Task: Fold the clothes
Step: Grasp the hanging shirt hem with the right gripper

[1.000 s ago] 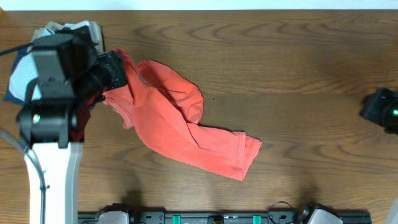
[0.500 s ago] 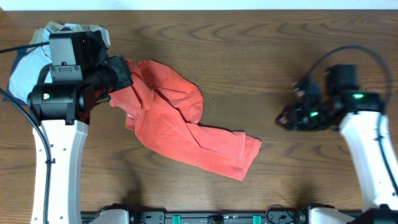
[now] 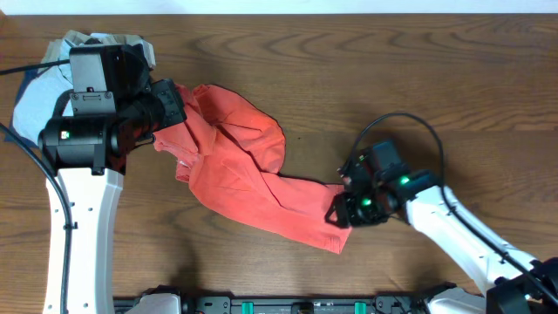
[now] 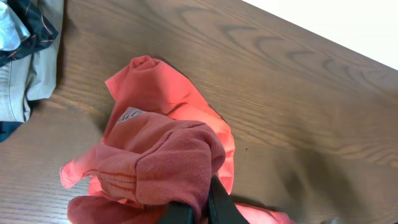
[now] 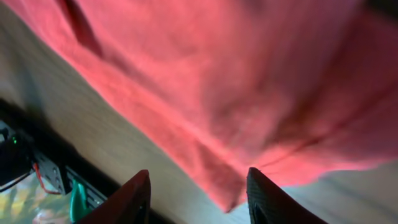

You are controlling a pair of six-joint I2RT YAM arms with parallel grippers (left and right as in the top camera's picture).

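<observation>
T-shirt [image 3: 244, 174] lies crumpled on the bench [image 3: 392, 70], left of centre.
Left claw [image 4: 199, 208] clamped on a bunched fold at its upper-left end; right claw [image 5: 198, 174] fingers apart over the lower-right corner (hem edge showing between them).

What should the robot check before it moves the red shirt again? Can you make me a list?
1. Left fingers shut on the red T-shirt: ok, a bunch of cloth is pinched.
2. Right fingers open: ok, they stand apart.
3. Right fingers at the shirt's lower right end: ok, its corner shows between them in the wrist view.
4. Right fingers gripping cloth: not ok, not yet shut.
5. Shirt lying flat: not ok, it is crumpled and twisted.
6. Shirt apart from the other clothes: ok, bare table shows between them.
</observation>
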